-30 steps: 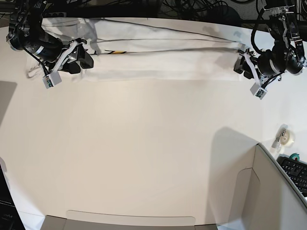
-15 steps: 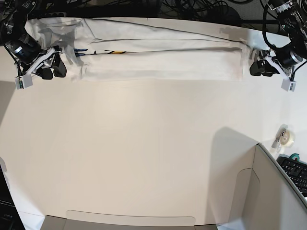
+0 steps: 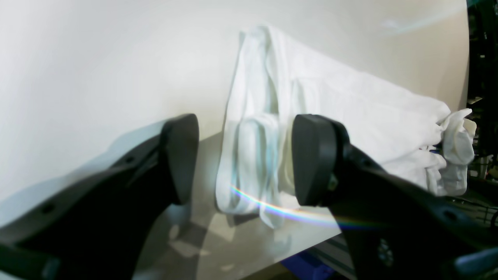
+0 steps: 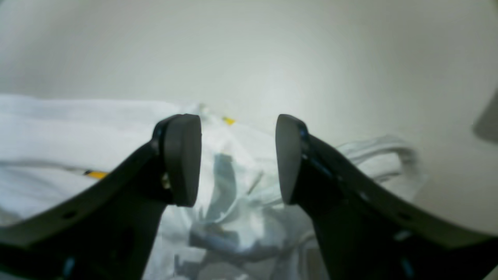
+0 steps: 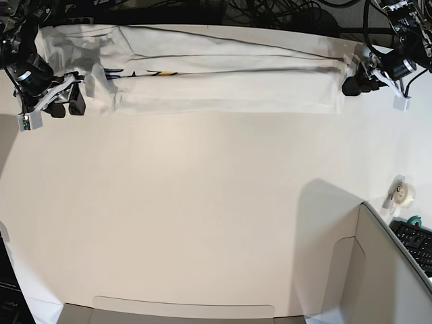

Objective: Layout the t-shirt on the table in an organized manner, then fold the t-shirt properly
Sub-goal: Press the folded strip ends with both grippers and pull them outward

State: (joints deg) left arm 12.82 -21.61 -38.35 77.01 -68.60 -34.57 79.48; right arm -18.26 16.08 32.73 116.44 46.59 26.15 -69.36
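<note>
T-shirt point(image 5: 223, 84) folded into long narrow band at far edge of tabletop point(image 5: 202, 216), long axis side to side. Left end effector point(image 5: 352, 86) and right end effector point(image 5: 66, 104) at opposite ends, both spread wide, empty.

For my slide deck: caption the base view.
T-shirt folded into a long strip across the table, both open grippers at its ends.

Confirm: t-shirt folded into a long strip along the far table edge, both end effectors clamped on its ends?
Not quite. The t-shirt is a long strip at the far table edge, but both wrist views show the left end effector and right end effector open, holding nothing.
</note>
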